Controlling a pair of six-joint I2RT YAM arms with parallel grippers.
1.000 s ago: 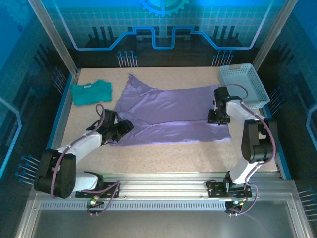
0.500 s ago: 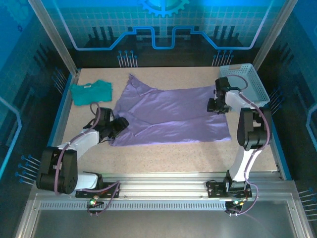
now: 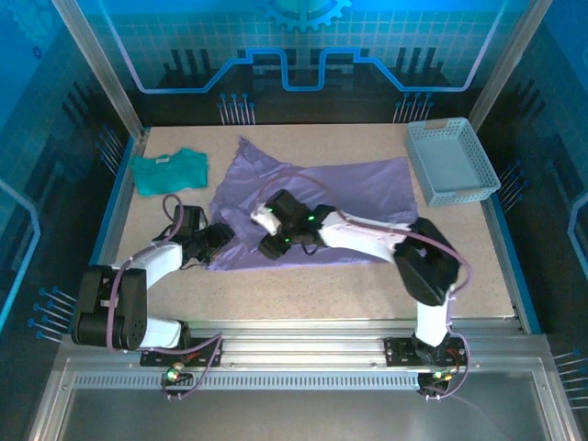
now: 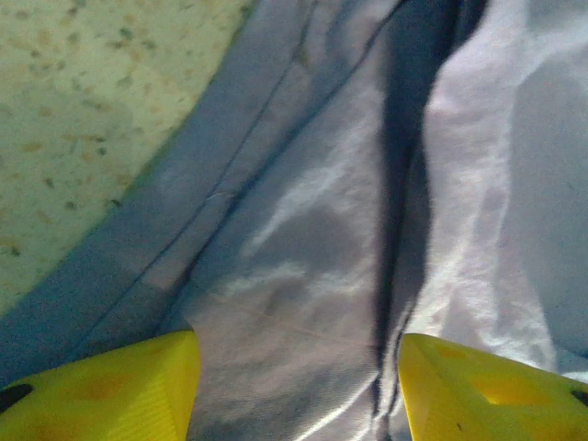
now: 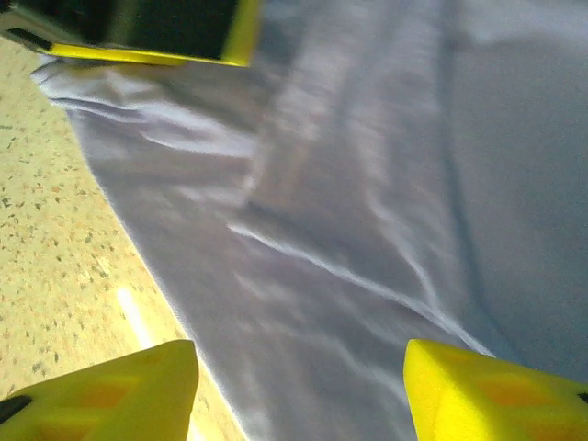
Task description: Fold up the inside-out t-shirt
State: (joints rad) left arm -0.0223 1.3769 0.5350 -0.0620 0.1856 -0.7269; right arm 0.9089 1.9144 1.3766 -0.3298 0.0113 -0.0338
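Purple cloth lies spread across the middle of the top view. It is the inside-out t-shirt (image 3: 349, 195), flat on the table (image 3: 303, 289). The left gripper (image 3: 219, 239) sits at the shirt's lower left edge. Its yellow fingers (image 4: 119, 386) stand wide apart over the cloth and pinch nothing. The right gripper (image 3: 273, 241) hangs just beside it, low over the shirt, with its fingers (image 5: 496, 395) apart too. A small green shirt (image 3: 168, 171) lies at the upper left, and a blue basket (image 3: 452, 161) at the upper right.
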